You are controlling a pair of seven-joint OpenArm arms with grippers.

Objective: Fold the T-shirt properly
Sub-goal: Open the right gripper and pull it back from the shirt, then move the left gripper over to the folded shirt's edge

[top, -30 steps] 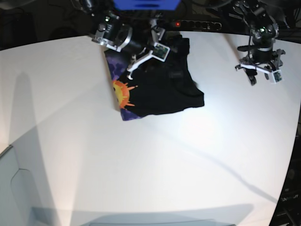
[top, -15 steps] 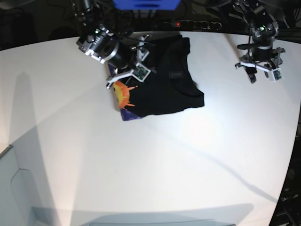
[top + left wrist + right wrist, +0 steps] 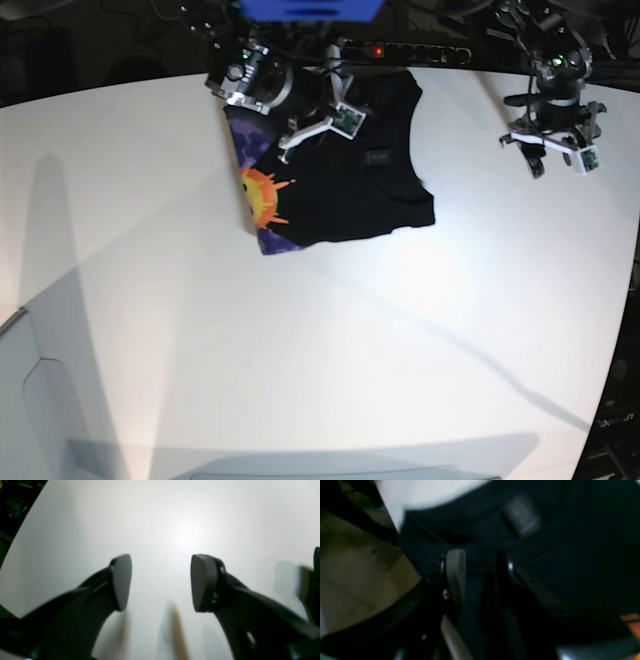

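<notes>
Two grippers: left gripper (image 3: 160, 582) open w/ nothing held, right gripper (image 3: 476, 567) part open above T-shirt (image 3: 350, 190).

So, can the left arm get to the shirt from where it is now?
Probably yes. The left gripper hangs open over bare table, apart from the shirt, and nothing lies between them. The right gripper is over the shirt's far side.
</notes>
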